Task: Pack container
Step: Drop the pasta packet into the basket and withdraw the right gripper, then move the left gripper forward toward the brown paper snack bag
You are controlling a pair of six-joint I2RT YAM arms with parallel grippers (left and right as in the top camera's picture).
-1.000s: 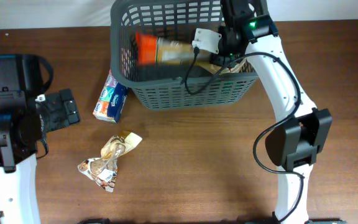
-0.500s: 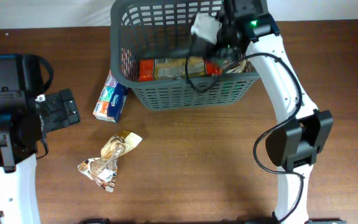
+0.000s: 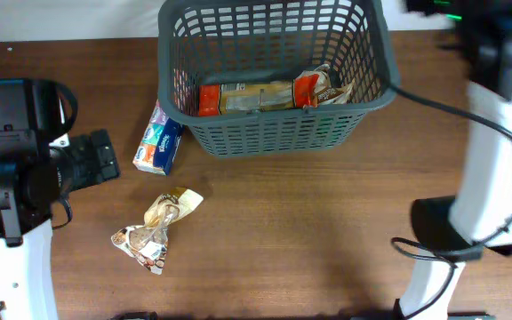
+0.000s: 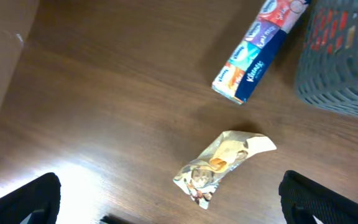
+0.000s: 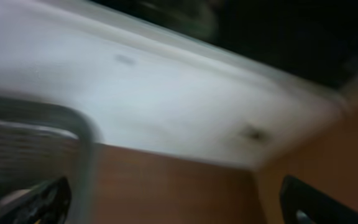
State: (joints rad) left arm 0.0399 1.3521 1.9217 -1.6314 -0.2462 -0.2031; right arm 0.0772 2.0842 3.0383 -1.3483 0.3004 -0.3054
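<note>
Overhead: the container [image 3: 274, 133] sits at the far edge of the surface [image 3: 309, 231], a long orange-ended packet [image 3: 247, 96] lying flat against its near wall, packed. A tissue pack [image 3: 158, 142] lies just left of the container and a crumpled snack packet [image 3: 158, 227] nearer, both probably awaiting pickup.

Left wrist: the left jaws stand wide open and empty above the snack packet, apparently lining up on it.

Right wrist: blurred. The right jaws gape wide, holding nothing, raised high and well to the right of the container.
</note>
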